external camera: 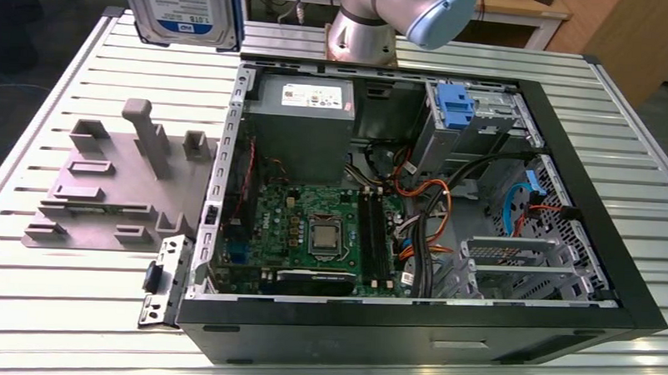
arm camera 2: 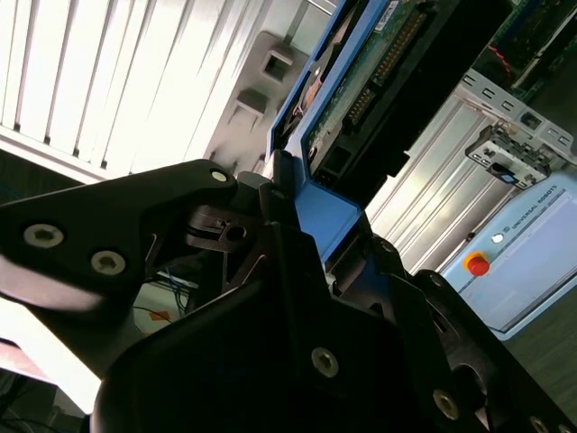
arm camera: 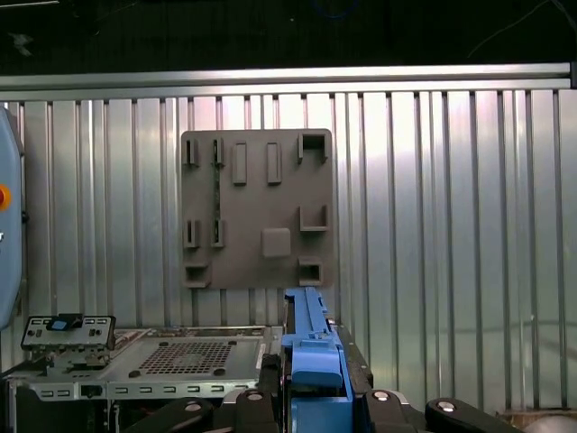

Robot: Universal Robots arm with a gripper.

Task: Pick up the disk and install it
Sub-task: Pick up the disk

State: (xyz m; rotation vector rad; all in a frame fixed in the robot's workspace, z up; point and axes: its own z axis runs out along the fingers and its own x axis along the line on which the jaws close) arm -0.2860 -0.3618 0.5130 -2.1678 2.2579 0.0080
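Black two-fingered gripper [arm camera 2: 315, 221]: we see it clamped on the blue edge of the disk [external camera: 184, 11], a flat silver hard drive with a blue-and-white label in a blue plastic carrier. The disk is held upright in the air, clear of the slatted aluminium tabletop [external camera: 73, 320], over the corner at the exterior view's upper left. In the second wrist view we note its green circuit underside [arm camera 2: 361, 81].

Open black computer case [external camera: 418, 324]: it lies on its side by the tabletop's edge at the exterior view's right. Within it we identify:
- a grey metal box with a white sticker [external camera: 303, 124]
- a green motherboard [external camera: 311, 212]
- a small blue plastic bracket [external camera: 453, 104] in the drive bay
- orange and black cables [external camera: 429, 195]
- a perforated metal cage [external camera: 510, 260]

Grey moulded fixture plate [external camera: 100, 196]: it rests beside the case, toward the opposite edge.
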